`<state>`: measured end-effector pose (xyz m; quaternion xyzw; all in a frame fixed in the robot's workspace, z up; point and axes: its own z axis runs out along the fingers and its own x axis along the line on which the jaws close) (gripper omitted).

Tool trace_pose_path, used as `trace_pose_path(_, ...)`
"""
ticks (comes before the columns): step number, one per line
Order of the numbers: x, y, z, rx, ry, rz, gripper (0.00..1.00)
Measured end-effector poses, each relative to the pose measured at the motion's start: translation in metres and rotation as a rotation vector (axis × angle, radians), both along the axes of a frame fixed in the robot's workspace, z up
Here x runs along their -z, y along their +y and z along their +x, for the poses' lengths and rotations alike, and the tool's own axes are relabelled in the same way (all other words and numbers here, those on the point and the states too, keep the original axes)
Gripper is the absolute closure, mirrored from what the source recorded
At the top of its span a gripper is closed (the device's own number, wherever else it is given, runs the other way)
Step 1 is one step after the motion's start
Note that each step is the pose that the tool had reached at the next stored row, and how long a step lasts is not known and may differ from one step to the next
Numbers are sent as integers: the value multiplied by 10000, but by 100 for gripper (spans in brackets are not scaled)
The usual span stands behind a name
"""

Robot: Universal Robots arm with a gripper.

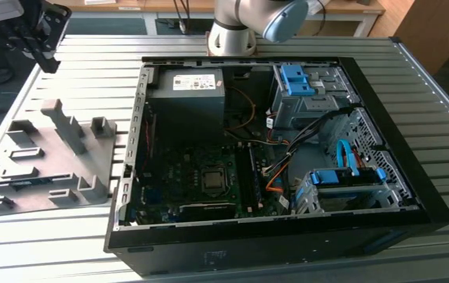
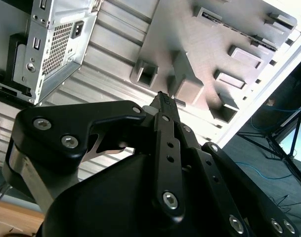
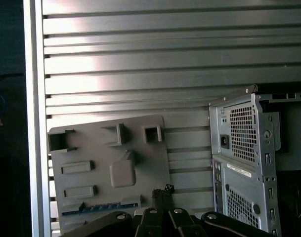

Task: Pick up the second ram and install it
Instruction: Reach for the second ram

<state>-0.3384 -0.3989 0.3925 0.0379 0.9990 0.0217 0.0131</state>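
- The open computer case [image 1: 433, 203] is lying on its side on the slatted tabletop [image 1: 51, 242], taking up the near and middle area toward the exterior view's right. The motherboard [image 1: 200, 177] is facing up inside it.
- The grey fixture tray [image 1: 59, 147] is sitting on the tabletop at the exterior view's left, near the case but not touching it.
- The second ram [image 1: 28, 184] is standing on its long edge in a long slot in the nearer part of the tray. In the first wrist view it is showing as a blue-green strip along one edge of the tray.
- The gripper [image 1: 49, 65] is hovering above the far-left corner of the tabletop, beyond the tray and well apart from the second ram. In the first wrist view its fingertips [image 3: 162, 191] are pressing together and carrying nothing.
- The arm base [image 1: 232, 35] is standing at the far edge of the tabletop, behind the case.
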Motion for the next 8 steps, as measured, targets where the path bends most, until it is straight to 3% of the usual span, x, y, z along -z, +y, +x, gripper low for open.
trace_pose_path(8, 2, -2, -94, -1, 0, 0, 90)
